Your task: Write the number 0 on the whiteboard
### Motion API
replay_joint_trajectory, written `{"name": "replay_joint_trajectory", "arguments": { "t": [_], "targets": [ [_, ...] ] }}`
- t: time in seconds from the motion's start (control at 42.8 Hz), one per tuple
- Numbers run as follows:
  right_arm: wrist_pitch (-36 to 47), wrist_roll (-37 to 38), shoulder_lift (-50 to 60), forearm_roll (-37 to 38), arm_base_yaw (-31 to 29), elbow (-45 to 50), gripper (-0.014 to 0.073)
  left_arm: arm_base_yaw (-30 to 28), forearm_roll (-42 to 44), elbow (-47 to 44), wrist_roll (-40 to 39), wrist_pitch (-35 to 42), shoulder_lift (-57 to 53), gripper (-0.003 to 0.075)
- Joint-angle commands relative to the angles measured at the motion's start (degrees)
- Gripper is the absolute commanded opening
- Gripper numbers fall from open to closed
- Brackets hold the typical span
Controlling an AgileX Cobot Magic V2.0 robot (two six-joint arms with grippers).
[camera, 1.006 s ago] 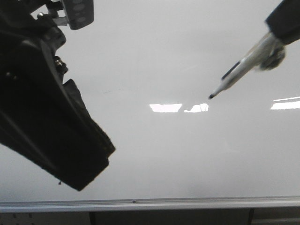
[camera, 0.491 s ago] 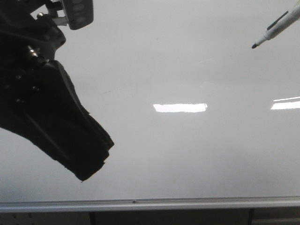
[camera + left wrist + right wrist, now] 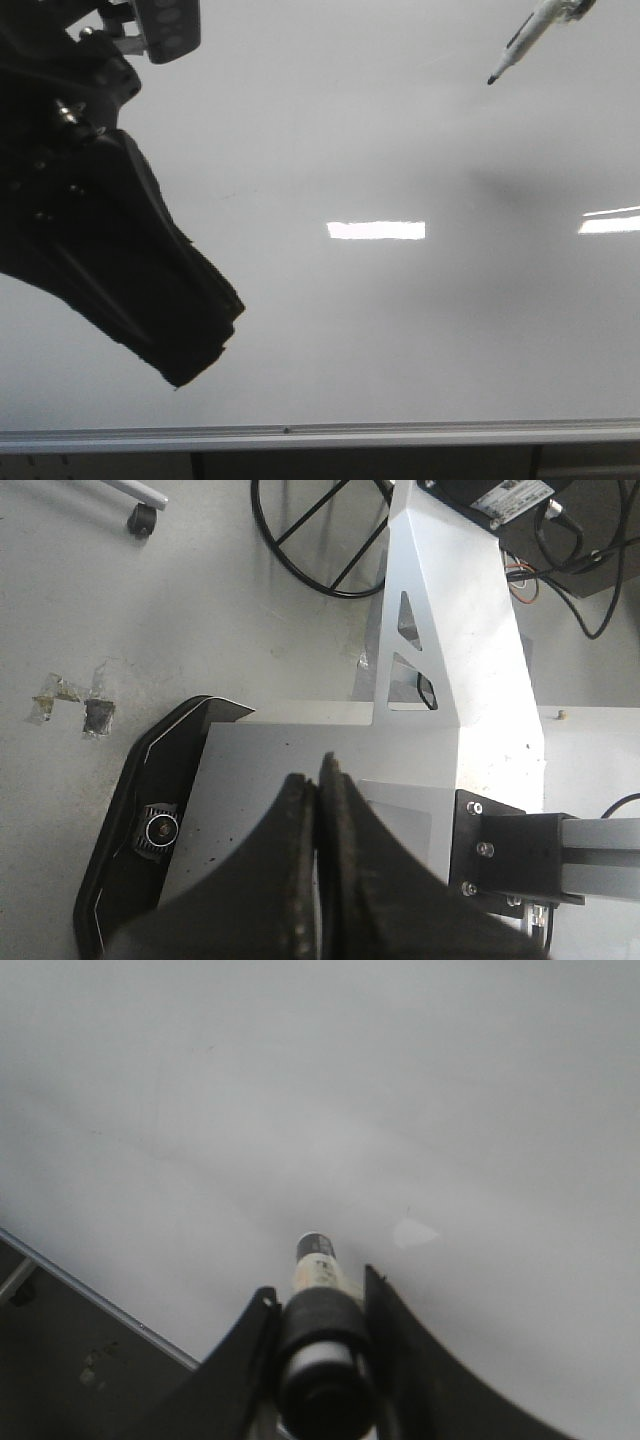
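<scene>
Two arms show up, and only the right one carries anything: its fingers point(image 3: 318, 1305) are clamped around a marker point(image 3: 318, 1332), the barrel wedged between the two black pads with its nose pointing out over the whiteboard point(image 3: 400, 1090). From the front, that marker point(image 3: 522, 38) hangs in at the far right, tilted, dark tip aimed down and to the left, and it looks clear of the whiteboard point(image 3: 330, 330) with a soft grey shadow spread on the surface nearer us; whether the tip touches cannot be told for certain. Board surface reads bare white-grey with two bright glare bars point(image 3: 376, 230) across the middle and right, and no 0 can be made out on it in either view that shows the board. Silver rail point(image 3: 320, 435) runs along the near edge. Over on the left, the left arm point(image 3: 110, 250) is a big dark mass reaching in front of the board, blocking the left part of it. Its wrist camera looks off the board, at a grey floor point(image 3: 200, 610), a white stand point(image 3: 450, 650) and black cables point(image 3: 320, 530); its fingers point(image 3: 318, 870) are pressed together, gripping nothing, just a thin seam between the two black pads.
</scene>
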State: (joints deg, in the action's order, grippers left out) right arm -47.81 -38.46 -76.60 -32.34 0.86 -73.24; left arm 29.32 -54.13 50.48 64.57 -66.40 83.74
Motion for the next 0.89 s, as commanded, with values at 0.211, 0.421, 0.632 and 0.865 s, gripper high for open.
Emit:
{"name": "replay_joint_trajectory", "arguments": {
  "t": [0.211,0.421,0.632,0.865],
  "targets": [
    [3.3,1.0,-5.24,0.41,-0.3,-10.35,-0.0059,0.47,-3.69,1.68,-0.17,-1.19,-1.84,-0.002],
    [6.52,1.0,-5.24,0.52,-0.3,-10.35,-0.0059,0.47,-3.69,1.68,-0.17,-1.09,-1.84,-0.002],
    [8.31,1.0,-6.03,0.9,-0.3,-10.35,-0.0059,0.47,-3.69,1.68,-0.17,-1.09,-1.84,-0.002],
    [8.95,1.0,-7.54,0.92,-0.3,-10.35,-0.0059,0.47,-3.69,1.68,-0.17,-1.09,-1.84,-0.002]
  ]
}}
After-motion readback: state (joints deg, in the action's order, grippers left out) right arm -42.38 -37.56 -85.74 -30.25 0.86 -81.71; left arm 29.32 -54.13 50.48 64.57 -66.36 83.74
